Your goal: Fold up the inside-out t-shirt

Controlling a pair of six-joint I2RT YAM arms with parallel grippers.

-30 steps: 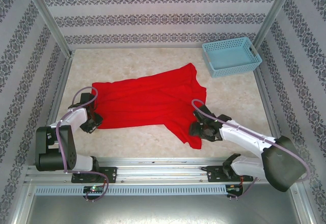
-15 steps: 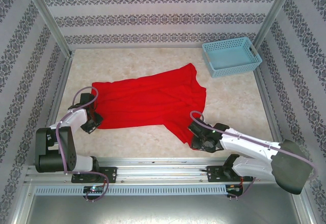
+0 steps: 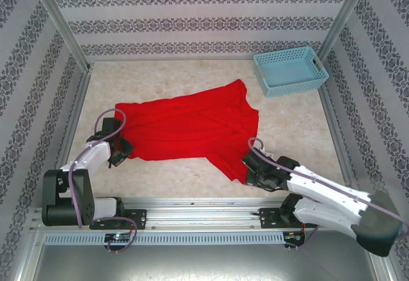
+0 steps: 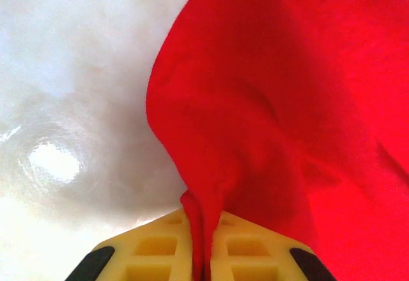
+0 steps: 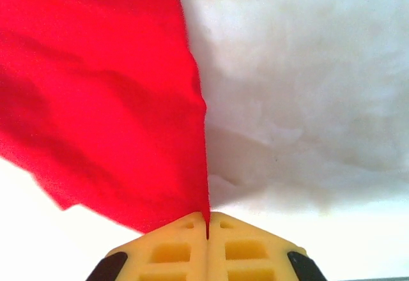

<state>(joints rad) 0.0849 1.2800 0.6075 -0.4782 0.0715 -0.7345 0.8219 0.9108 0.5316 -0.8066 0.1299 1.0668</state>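
Since one second ago, the right arm has swung its elbow outward and its pincer has slid to the shirt's near corner and closed there; the left one has moved slightly forward. The left gripper [image 3: 123, 149] [image 4: 201, 230] is clamped on the 8 o'clock corner of the red t-shirt [image 3: 192, 128] [image 4: 281, 102] [image 5: 96, 102], with cloth squeezed between its yellow pads [image 4: 160, 243]. The shirt lies spread and wrinkled at mid-table [image 3: 160, 76]. The right gripper [image 3: 250, 169] [image 5: 206, 222] pinches the shirt's edge at 5 o'clock. The light blue basket [image 3: 281, 89] stands close to the shirt, at 1 o'clock.
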